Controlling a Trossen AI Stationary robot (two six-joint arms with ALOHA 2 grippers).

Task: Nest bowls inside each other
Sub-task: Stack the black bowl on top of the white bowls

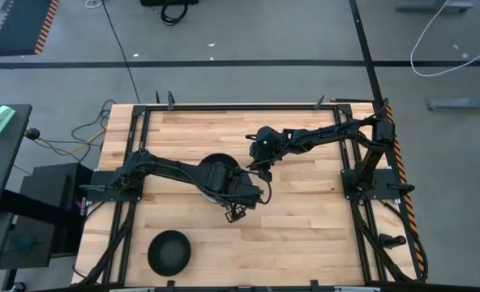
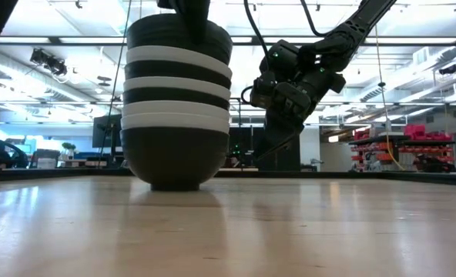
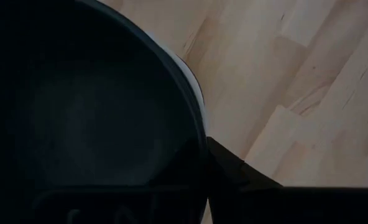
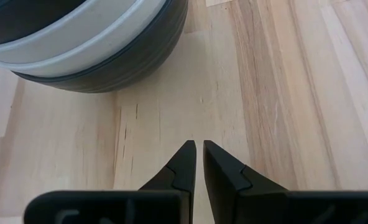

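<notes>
Stack of bowls (image 2: 178, 108) sits mid-surface (image 1: 305, 219). Left end effector (image 3: 202, 180) pinches its top rim, right end effector (image 4: 199, 155) hovers beside it, pressed together. One lone black bowl (image 1: 169, 251) sits well apart.

hidden: left fingers (image 3: 234, 171) (mostly) | cut off: bowl stack (image 2: 178, 100) top

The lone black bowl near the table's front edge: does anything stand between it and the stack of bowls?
Nothing visible on the table does. Bare wood lies between the lone black bowl and the stack; only the left arm reaches over the stack.
</notes>
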